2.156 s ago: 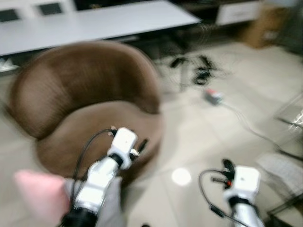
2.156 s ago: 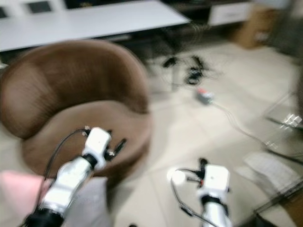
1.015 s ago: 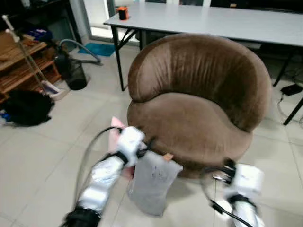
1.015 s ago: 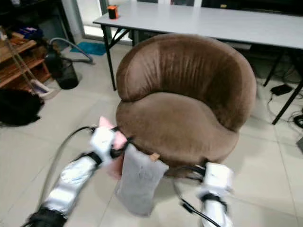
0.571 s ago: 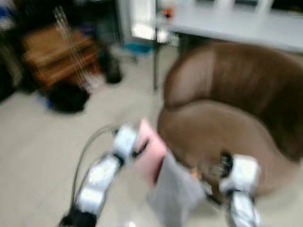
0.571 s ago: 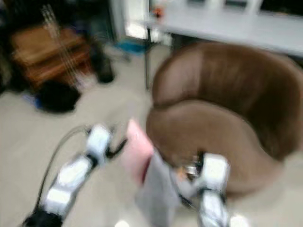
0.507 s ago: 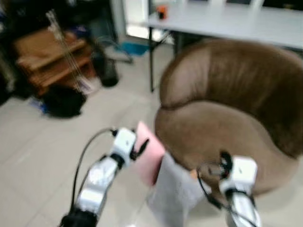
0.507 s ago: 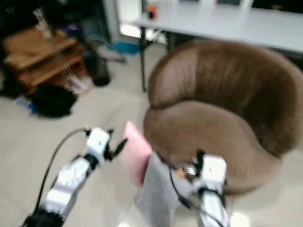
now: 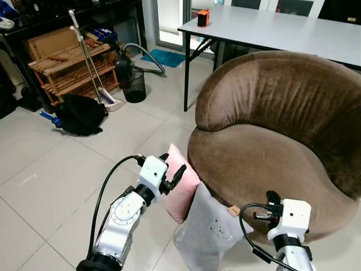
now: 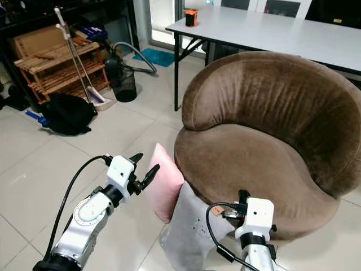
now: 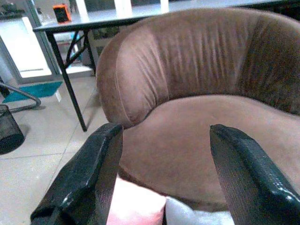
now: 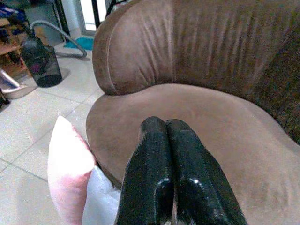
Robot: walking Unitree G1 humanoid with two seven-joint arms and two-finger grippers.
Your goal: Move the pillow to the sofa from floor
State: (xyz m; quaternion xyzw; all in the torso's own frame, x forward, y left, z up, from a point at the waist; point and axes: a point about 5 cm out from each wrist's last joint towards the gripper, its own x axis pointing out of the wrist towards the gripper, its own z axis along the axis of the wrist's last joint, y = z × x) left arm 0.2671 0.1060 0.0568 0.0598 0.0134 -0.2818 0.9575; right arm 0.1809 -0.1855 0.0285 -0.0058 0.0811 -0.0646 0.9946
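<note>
two pillows (image 9: 181,191), right gripper (image 12: 171,136) fingers pressed together

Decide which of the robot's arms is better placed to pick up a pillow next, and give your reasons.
Left. The left gripper is open and hovers right over the pink pillow leaning against the sofa. The right gripper is shut and points over the sofa seat.
</note>
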